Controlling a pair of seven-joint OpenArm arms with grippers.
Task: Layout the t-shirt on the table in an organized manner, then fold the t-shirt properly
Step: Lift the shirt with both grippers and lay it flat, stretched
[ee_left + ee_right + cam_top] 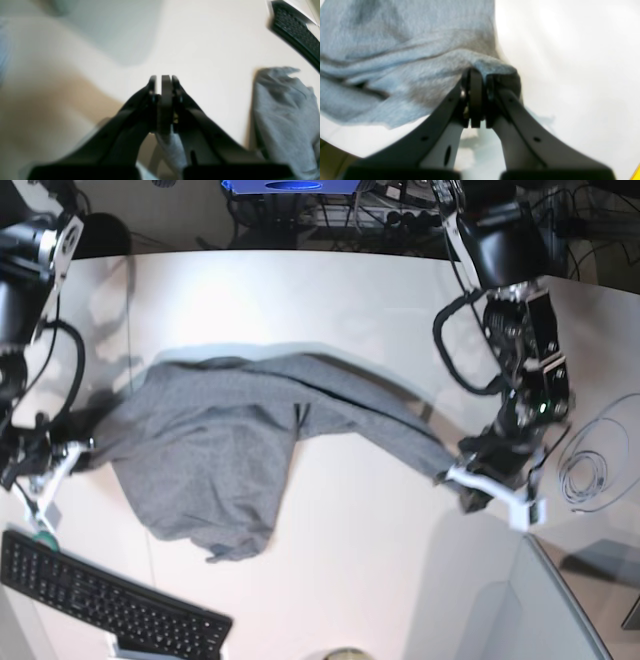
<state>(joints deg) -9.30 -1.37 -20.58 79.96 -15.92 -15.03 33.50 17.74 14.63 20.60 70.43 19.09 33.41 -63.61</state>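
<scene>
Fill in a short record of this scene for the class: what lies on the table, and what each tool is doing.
cloth: grey t-shirt, rumpled, stretched between the two arms
surface: white table
left tool: shut on a corner of the t-shirt
right tool: shut on the t-shirt's edge
other item: black keyboard at the table's near edge
fold: not yet begun

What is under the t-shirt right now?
Only the white table shows around the t-shirt. Its middle lies spread on the tabletop; each end is pinched in shut jaws. Anything beneath the cloth is covered and cannot be seen.
</scene>
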